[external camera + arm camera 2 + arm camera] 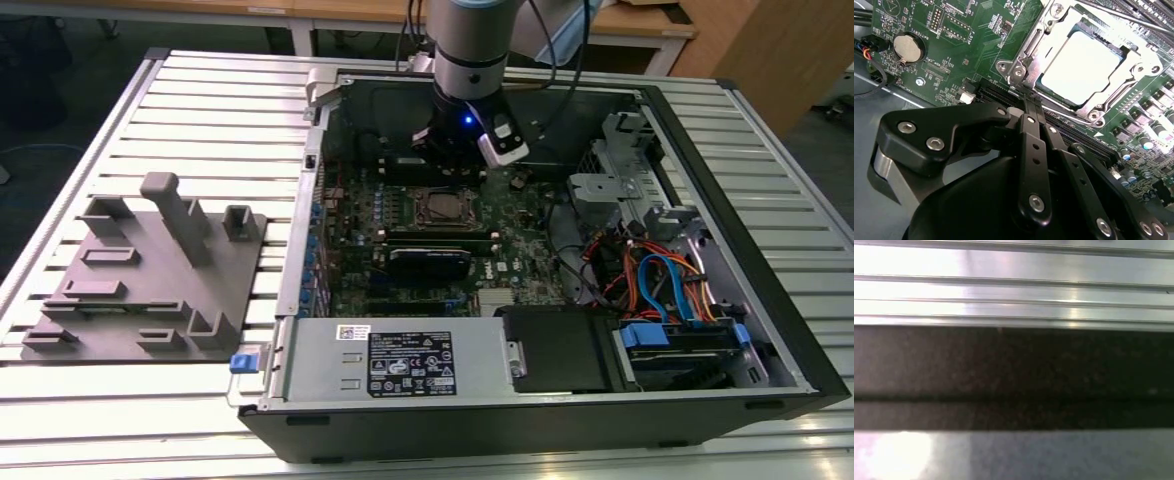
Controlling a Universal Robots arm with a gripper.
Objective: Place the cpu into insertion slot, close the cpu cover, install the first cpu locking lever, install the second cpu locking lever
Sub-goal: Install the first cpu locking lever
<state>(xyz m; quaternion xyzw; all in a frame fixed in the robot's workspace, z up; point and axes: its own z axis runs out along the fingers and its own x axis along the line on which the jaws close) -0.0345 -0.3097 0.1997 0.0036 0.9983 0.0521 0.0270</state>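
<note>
In the second wrist view the cpu (1081,65) shows its bright silvery top, lying flat in the insertion slot. The cpu cover (1135,75), a silvery frame, lies down around it. A thin metal locking lever (1064,111) runs along the socket edge nearest my gripper. My gripper (1029,102) has its black fingers (1030,150) pressed together, tips right at that edge by the socket corner. I cannot tell whether anything is pinched between them. In the exterior view the arm (467,80) hangs over the back of the board, just behind the insertion slot (442,209).
The open computer case (534,400) lies on a slatted metal table (200,110). A coin battery (906,46) and memory slots (1074,135) flank the socket. Cables (661,285), drive bays and the power supply (400,365) fill the case. A grey fixture tray (147,280) sits at the exterior view's left.
</note>
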